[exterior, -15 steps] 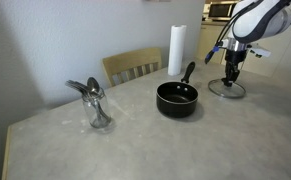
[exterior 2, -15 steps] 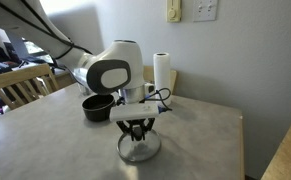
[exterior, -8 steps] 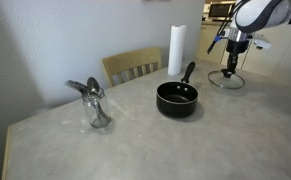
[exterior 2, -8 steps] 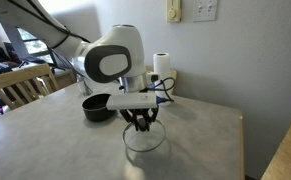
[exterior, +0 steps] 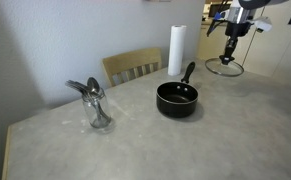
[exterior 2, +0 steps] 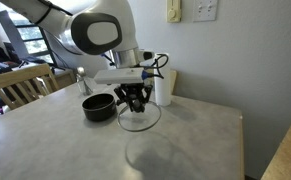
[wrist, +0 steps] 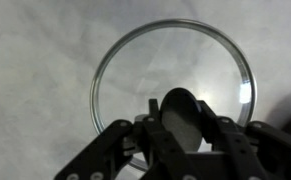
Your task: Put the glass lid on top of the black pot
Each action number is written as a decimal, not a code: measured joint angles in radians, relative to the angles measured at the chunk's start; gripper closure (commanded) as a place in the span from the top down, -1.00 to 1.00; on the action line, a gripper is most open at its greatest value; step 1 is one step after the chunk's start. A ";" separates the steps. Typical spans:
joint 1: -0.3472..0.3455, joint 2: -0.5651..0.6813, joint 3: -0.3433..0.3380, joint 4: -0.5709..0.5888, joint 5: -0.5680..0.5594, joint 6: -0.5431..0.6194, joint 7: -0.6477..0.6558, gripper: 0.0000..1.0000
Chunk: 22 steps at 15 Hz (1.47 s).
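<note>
My gripper (exterior 2: 135,100) is shut on the dark centre knob of the glass lid (exterior 2: 138,119) and holds it well above the table. The lid also shows in an exterior view (exterior: 225,66) at the upper right, hanging flat under the gripper (exterior: 230,45). In the wrist view the lid's metal rim (wrist: 115,60) rings the knob (wrist: 181,112), which sits between my fingers (wrist: 182,125). The black pot (exterior: 177,98) sits on the table, its long handle pointing away toward the paper roll. It also shows in an exterior view (exterior 2: 97,107), beside the lifted lid.
A clear glass jar of metal spoons (exterior: 98,108) stands at the left of the table. A white paper towel roll (exterior: 176,50) stands behind the pot, also seen by the wall (exterior 2: 164,80). A wooden chair (exterior: 131,66) is at the table's far side.
My gripper has risen from the table with the lid held by its knob; the lid now hangs in the air.
</note>
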 measured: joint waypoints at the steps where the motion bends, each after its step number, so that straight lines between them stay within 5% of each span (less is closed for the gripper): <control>1: 0.013 -0.010 0.001 0.000 -0.002 -0.011 0.024 -0.69; 22: 0.296 0.006 0.056 0.147 -0.065 -0.168 0.494 -0.69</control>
